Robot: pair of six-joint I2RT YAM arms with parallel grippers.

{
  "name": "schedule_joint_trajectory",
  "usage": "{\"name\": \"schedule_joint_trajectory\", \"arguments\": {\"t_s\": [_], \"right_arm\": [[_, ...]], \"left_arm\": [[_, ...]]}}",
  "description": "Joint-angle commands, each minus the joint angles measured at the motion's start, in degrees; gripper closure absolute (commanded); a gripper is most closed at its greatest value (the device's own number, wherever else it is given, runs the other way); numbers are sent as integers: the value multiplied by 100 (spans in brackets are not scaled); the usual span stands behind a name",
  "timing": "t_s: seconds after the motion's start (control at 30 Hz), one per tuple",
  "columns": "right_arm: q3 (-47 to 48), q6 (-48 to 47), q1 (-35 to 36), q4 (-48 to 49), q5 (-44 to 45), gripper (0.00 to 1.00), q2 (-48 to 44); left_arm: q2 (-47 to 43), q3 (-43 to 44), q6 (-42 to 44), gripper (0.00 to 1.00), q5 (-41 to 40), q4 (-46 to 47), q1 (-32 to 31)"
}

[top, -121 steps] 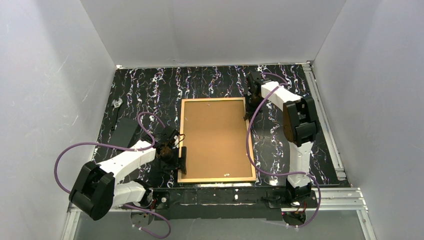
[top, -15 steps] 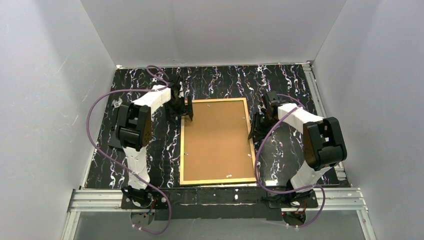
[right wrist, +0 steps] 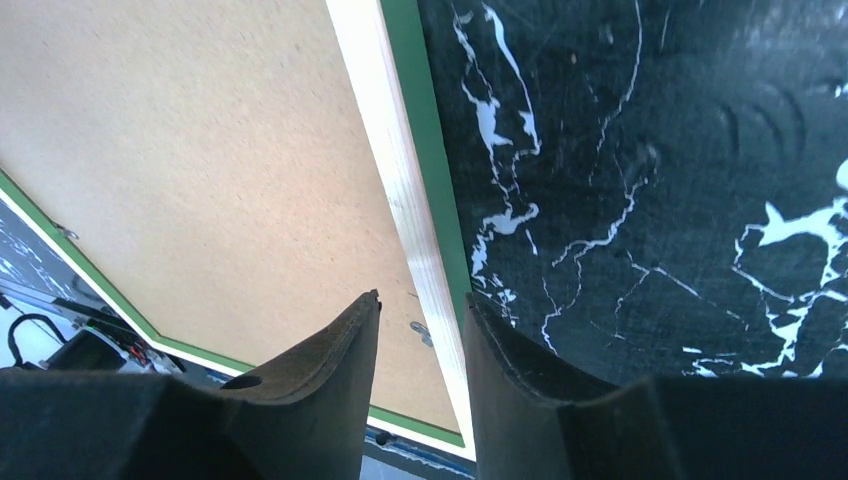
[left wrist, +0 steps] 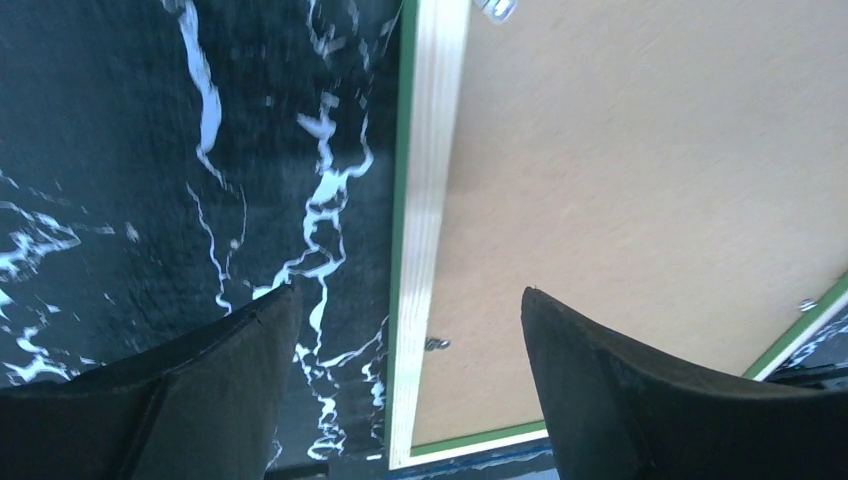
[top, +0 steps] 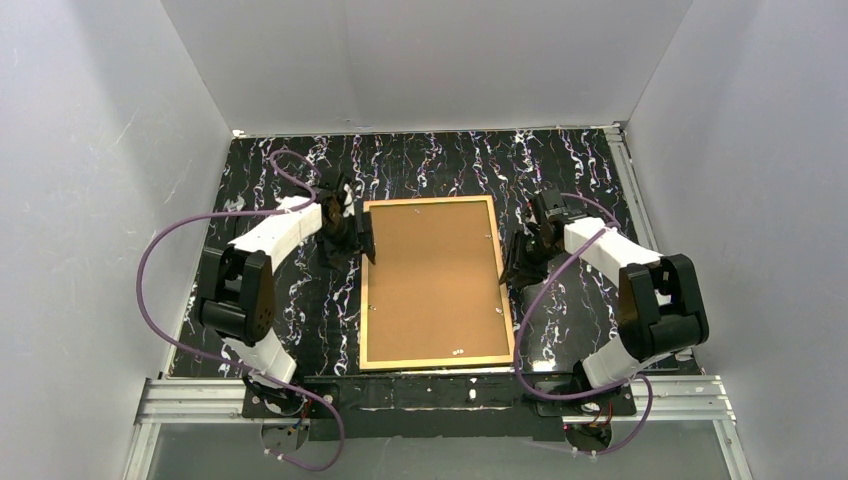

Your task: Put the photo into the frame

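The green frame (top: 365, 300) lies face down in the middle of the black marbled table, its pale wood back edge up. The brown backing board (top: 432, 280) fills it. The photo is hidden. My left gripper (top: 362, 238) is open and empty over the frame's far left edge; in the left wrist view (left wrist: 411, 290) its fingers stand one on each side of the frame rail (left wrist: 425, 200). My right gripper (top: 512, 268) is at the frame's right edge. In the right wrist view (right wrist: 421, 295) its jaws stand narrowly apart over the rail (right wrist: 385, 150), holding nothing.
Small metal clips (left wrist: 436, 344) sit along the board's edges, one near the right fingers (right wrist: 420, 330). A small pale object (top: 236, 207) lies at the table's left edge. White walls close in three sides. A metal rail (top: 440, 395) runs along the near edge.
The left arm swung from the frame's near left side up to its far left corner, then came a little nearer along the left edge. The right gripper moved nearer along the right edge.
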Motion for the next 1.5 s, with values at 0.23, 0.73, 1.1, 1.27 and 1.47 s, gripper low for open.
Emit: {"name": "schedule_joint_trajectory", "arguments": {"t_s": [0.23,0.73,1.1,1.27,1.47], "right_arm": [[-540,272,-32,-25,-283,55,-741],[-267,150,-206,-527,-194,55,-1167],[-113,-70,-553,-853,-95,55,-1468],[50,-222,-699,-1023,35,55,-1436],[295,-383,-764,-1256,326,54,-1417]], "left_arm": [[-10,-922,31,28,-240,-630,-575],[635,-496,683,67,19,-1023,-612],[1398,661,2327,93,806,-2027,-708],[1638,1110,2974,92,927,-2166,-733],[1811,1702,4006,88,959,-2237,-1043]]}}
